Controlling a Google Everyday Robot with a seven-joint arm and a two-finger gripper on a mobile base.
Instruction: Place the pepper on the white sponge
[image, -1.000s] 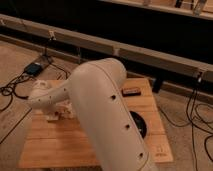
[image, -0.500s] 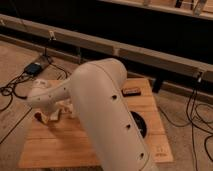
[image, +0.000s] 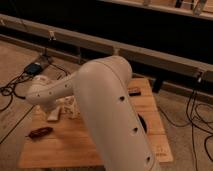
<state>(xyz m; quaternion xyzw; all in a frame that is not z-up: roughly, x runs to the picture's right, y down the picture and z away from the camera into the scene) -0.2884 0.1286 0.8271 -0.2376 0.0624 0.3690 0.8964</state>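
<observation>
My gripper (image: 69, 106) hung low over the left rear part of the wooden table (image: 95, 145), below the elbow of my own big white arm (image: 110, 110), which filled the middle of the camera view. My jaws stood wide apart, and the pepper was not between them.

The pepper (image: 40, 132) lay flat on the wood near the table's left front edge, a slender dark red-brown thing with its length running roughly left to right. It was apart from my gripper, nearer the camera and further left.

The white sponge (image: 53, 114) sat on the table just in front of my gripper, a pale block turned at a slant. I could not tell whether my gripper touched it or only stood beside it. The pepper lay near the sponge, in front of it and not on it, with a strip of bare wood between them.

On the far right of the table, past my arm, lay a flat dark rectangular item (image: 134, 91). A black bowl (image: 143, 123) showed only as a dark edge behind my arm, toward the table's right side.

Cables (image: 12, 90) trailed over the floor to the left of the table.
</observation>
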